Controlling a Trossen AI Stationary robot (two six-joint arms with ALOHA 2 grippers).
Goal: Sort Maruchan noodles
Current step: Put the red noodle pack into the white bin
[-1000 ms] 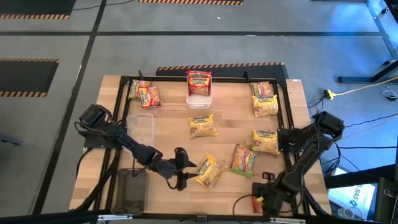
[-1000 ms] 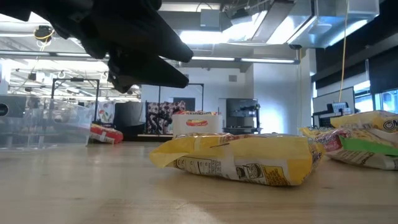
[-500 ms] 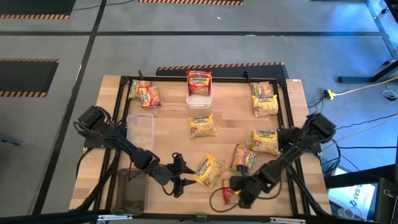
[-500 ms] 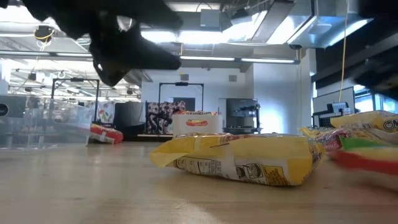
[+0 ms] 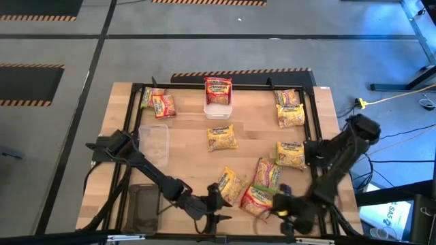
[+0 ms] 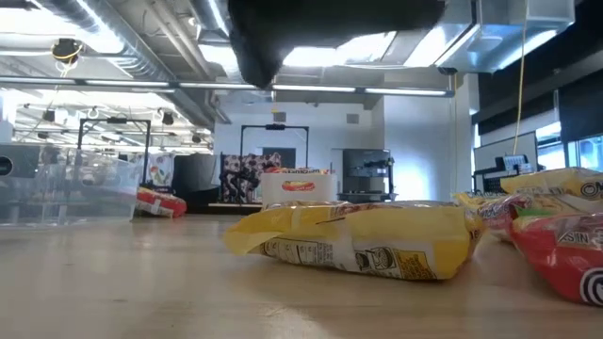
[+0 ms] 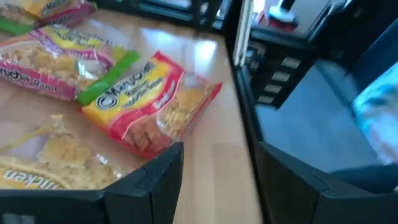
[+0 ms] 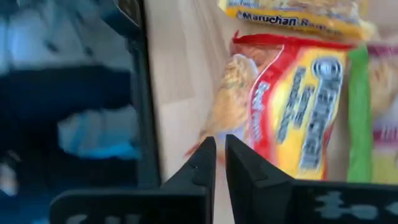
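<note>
The desk (image 5: 184, 146) was a pale, smooth wooden surface bounded by a black metal frame (image 5: 310, 122). The Maruchan noodles were flat, rectangular, crinkly plastic packets, mostly yellow.

In the high view, the packets lay in groups:
- two packets (image 5: 158, 102) at the far left corner;
- one packet standing in a white bin (image 5: 218, 109) at the far middle;
- one packet (image 5: 222, 137) at the desk's centre;
- two packets (image 5: 289, 107) at the far right and one (image 5: 291, 154) at mid right;
- a near cluster of a yellow packet (image 5: 229, 186), a green-banded packet (image 5: 268, 173) and a red-banded packet (image 5: 253, 198), touching or overlapping.

A clear plastic bin (image 5: 154, 141) and a dark rectangular tray (image 5: 144, 207) lay on the left side.

The left tool (image 5: 215, 207) hovered at the near edge, just beside the yellow packet, its fingers parted fairly wide and empty. The right tool (image 5: 282, 204) was near the red-banded packet, its fingers narrowed almost together and gripping nothing.

Both wrist views showed the glossy print and noodle pattern on the red-banded packet (image 7: 146, 106). The right wrist view showed its crimped end seal (image 8: 217, 140) just beyond the tool's fingertips (image 8: 203, 163); contact could not be determined. The low view showed the yellow packet (image 6: 358, 240) as a puffed, wrinkled pillow shape lying flat, a profile the high view did not reveal.
</note>
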